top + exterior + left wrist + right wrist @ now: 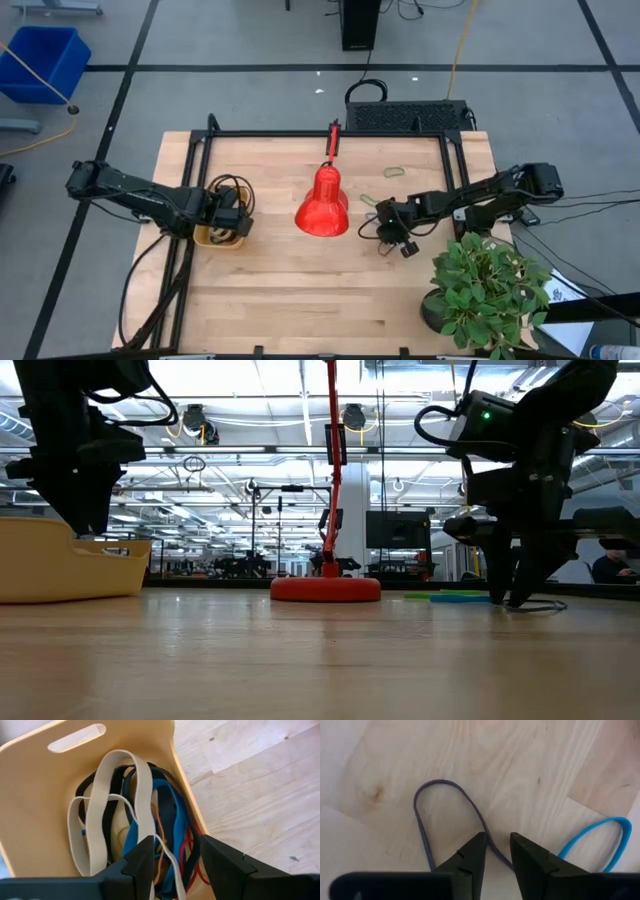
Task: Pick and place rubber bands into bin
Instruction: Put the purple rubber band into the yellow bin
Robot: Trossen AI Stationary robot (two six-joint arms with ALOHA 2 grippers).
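Note:
The yellow-orange bin [212,238] stands at the table's left and holds several rubber bands [145,805] in tan, black, blue and red. My left gripper [177,852] hovers open just above them, pointing down. Right of the red lamp, my right gripper [497,847] points down at the table, open by a narrow gap. One strand of a grey-purple rubber band [445,787] that lies flat on the wood runs through that gap; I cannot tell if a finger touches it. A light blue band [615,837] lies beside it.
A red desk lamp [322,205] stands at the table's middle between the two arms. A potted plant [485,290] fills the near right corner, close to my right arm. A green band [393,171] lies farther back. A blue crate [45,60] sits on the floor.

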